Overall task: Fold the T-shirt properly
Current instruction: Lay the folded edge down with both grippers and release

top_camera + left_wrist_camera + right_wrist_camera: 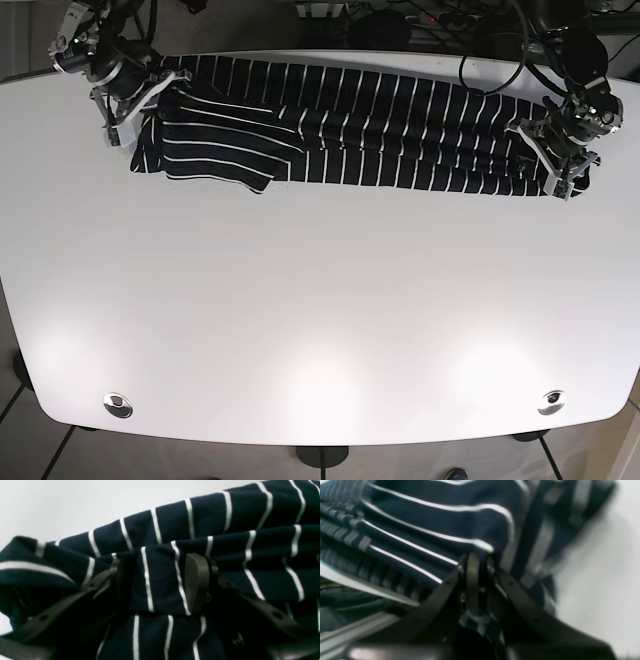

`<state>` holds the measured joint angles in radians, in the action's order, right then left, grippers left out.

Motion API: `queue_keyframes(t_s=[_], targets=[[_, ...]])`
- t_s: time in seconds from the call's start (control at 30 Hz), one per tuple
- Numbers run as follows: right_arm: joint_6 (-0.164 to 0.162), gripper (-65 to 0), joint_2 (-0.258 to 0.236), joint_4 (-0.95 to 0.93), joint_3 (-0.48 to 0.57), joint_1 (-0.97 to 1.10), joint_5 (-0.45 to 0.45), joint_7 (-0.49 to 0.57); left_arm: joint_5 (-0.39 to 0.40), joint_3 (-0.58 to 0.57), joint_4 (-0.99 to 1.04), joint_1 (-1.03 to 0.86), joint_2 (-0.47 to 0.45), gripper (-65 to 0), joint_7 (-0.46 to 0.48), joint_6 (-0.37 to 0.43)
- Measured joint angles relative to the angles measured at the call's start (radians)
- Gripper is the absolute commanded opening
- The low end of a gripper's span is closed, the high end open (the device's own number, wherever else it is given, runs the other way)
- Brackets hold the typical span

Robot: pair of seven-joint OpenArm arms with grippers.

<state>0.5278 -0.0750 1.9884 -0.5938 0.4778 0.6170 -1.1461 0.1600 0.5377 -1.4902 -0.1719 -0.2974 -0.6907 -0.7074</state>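
Across the far side of the table (pixel 320 330), the T-shirt (pixel 380 140) has its ends pinched by left gripper (pixel 160 580) and right gripper (pixel 476 580)

Striped T-shirt (pixel 350 135) stretched between both end effectors across white table (pixel 320 320)

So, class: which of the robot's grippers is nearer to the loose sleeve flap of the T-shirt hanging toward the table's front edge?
Right. The right gripper grips the T-shirt just beside the sleeve flap; the left gripper holds the opposite end, far from it.
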Motion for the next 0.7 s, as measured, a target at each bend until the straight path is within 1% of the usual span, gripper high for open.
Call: queue_keyframes(t_s=[0.07,0.1,0.13,0.17,0.23,0.27,0.3,0.33,0.37,0.43,0.47,0.53,0.57,0.6,0.67,0.7], targets=[[0.000,-60.7,0.000,0.000,-0.050,0.023,0.001,-0.002,-0.002,0.000,0.000,0.000,0.000,-35.6,0.000,0.000],[0.000,-59.0,0.000,0.001,-0.077,0.029,-0.008,-0.002,-0.001,0.000,0.000,0.000,0.000,-35.6,0.000,0.000],[-0.005,-54.2,-0.002,0.001,-0.105,0.033,-0.019,-0.003,-0.002,0.000,0.000,0.000,0.000,-35.6,0.000,0.000],[-0.004,-46.9,-0.003,0.001,-0.129,0.038,-0.018,-0.003,-0.003,0.000,0.000,0.000,-0.001,-35.6,0.000,0.001],[-0.004,-30.0,-0.003,0.003,-0.161,0.040,0.004,-0.004,-0.003,0.000,0.000,0.000,-0.002,-35.6,0.000,0.003],[-0.004,-22.8,-0.003,0.004,-0.174,0.040,0.051,-0.003,-0.003,0.000,0.000,0.000,-0.002,-35.6,0.000,0.003],[-0.004,-17.4,-0.003,0.008,-0.179,0.041,0.108,-0.003,-0.003,0.000,0.000,0.000,-0.002,-35.6,0.000,0.003],[-0.003,-14.9,-0.010,0.009,-0.174,0.041,0.169,-0.003,-0.003,0.000,0.000,0.000,-0.002,-35.6,0.000,0.003],[-0.003,-15.1,-0.024,0.009,-0.155,0.041,0.220,-0.003,-0.003,0.000,0.000,0.000,-0.002,-35.6,0.000,0.003],[-0.004,-17.9,-0.067,0.009,-0.093,0.038,0.300,-0.003,-0.003,0.000,0.000,0.000,-0.002,-35.6,0.000,0.003],[-0.004,-20.3,-0.080,0.009,-0.058,0.025,0.317,-0.003,-0.003,0.000,0.000,0.000,-0.002,-35.6,0.000,0.003],[-0.012,-30.6,-0.087,0.006,0.039,-0.014,0.314,-0.003,-0.004,0.000,0.000,0.000,-0.002,-35.6,0.000,0.003],[-0.012,-36.6,-0.087,0.001,0.082,-0.029,0.291,-0.002,-0.004,0.000,0.000,0.000,-0.002,-35.6,0.000,0.003],[-0.011,-43.1,-0.086,-0.007,0.122,-0.040,0.251,0.004,-0.003,0.000,0.000,0.000,-0.002,-35.6,0.000,0.003],[-0.012,-53.7,-0.085,-0.034,0.193,-0.055,0.112,0.001,-0.004,0.000,0.000,0.000,-0.002,-35.6,0.000,0.003],[-0.012,-56.8,-0.082,-0.051,0.219,-0.062,0.043,-0.003,-0.004,0.000,0.000,0.000,-0.002,-35.6,0.000,0.003]])
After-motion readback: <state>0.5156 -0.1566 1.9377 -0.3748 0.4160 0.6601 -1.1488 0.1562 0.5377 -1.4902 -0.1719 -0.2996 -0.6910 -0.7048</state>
